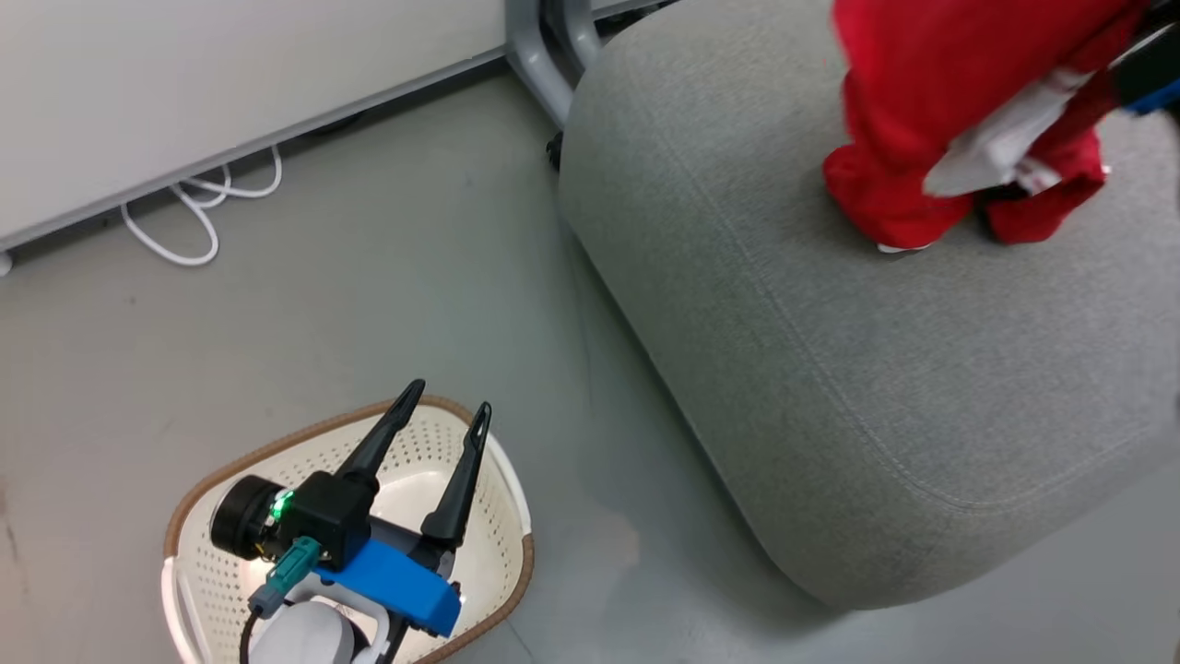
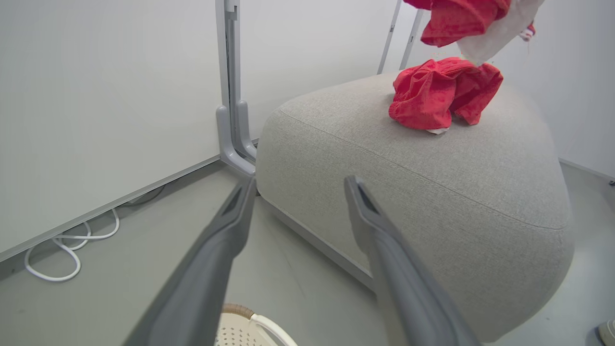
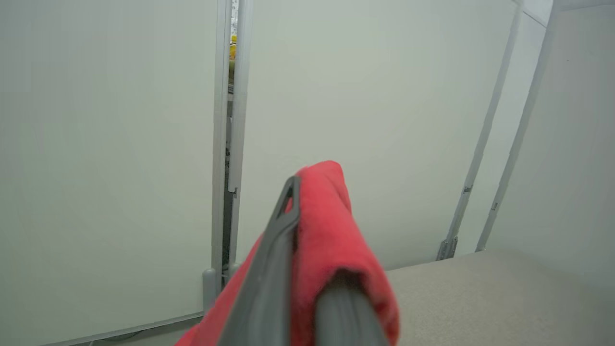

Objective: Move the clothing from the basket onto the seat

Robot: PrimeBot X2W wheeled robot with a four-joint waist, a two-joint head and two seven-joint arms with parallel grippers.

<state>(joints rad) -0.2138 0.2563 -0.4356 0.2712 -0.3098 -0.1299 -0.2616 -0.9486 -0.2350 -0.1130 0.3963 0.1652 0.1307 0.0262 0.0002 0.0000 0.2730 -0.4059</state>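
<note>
The cream basket (image 1: 277, 443) with its brown rim stands on the floor at the lower left; its rim also shows in the left wrist view (image 2: 240, 327). My left gripper (image 1: 449, 398) hovers open over it, nothing between the fingers (image 2: 300, 182). The big grey seat (image 1: 876, 387) fills the right side. A crumpled piece of red clothing (image 2: 442, 93) lies on its far top. Above that hangs another red piece with white trim (image 2: 456, 19), and my right gripper (image 3: 307, 221) is shut on it. The dark and blue right wrist (image 1: 1148, 74) shows at the top right edge.
A white cable (image 1: 198, 207) loops on the grey floor by the pale wall panel (image 1: 230, 65). A grey metal post foot (image 1: 539, 65) stands at the seat's far left corner. Bare floor lies between basket and seat.
</note>
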